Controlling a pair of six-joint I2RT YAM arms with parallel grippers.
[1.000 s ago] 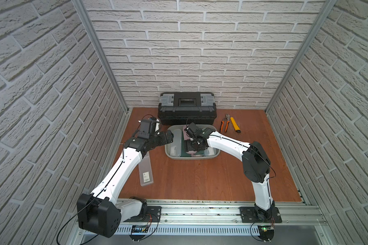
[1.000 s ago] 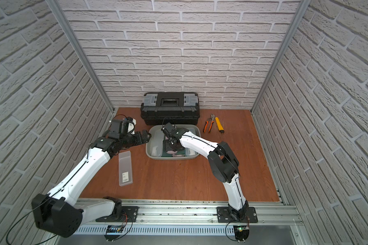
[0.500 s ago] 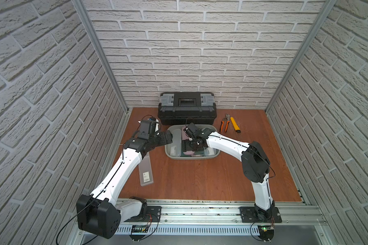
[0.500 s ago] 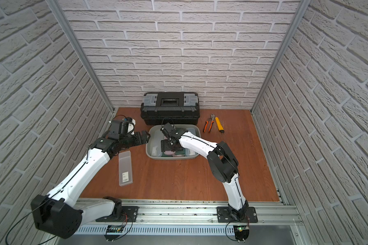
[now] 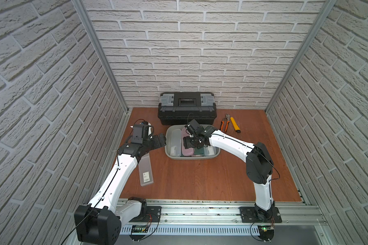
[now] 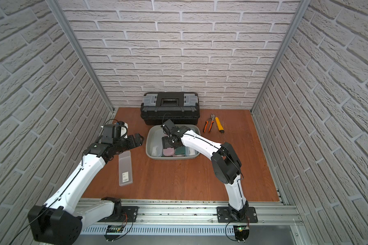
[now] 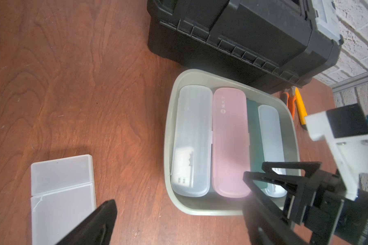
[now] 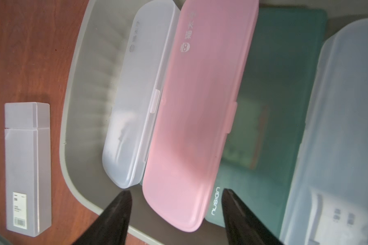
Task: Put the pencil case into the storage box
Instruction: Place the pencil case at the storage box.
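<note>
Tabletop (image 5: 200, 180); green case (image 8: 285, 63) lettering (image 8: 216, 201) right-wrist only

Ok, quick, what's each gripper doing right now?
Left gripper: open, empty.
Right gripper: open, jaws either side of the pink case at its end, a gap showing on both sides.

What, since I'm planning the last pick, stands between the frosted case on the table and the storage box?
Only bare table lies between the frosted case and the storage box. Inside, though, four cases cover most of its floor side by side, and the right gripper hangs open over the pink case.
</note>
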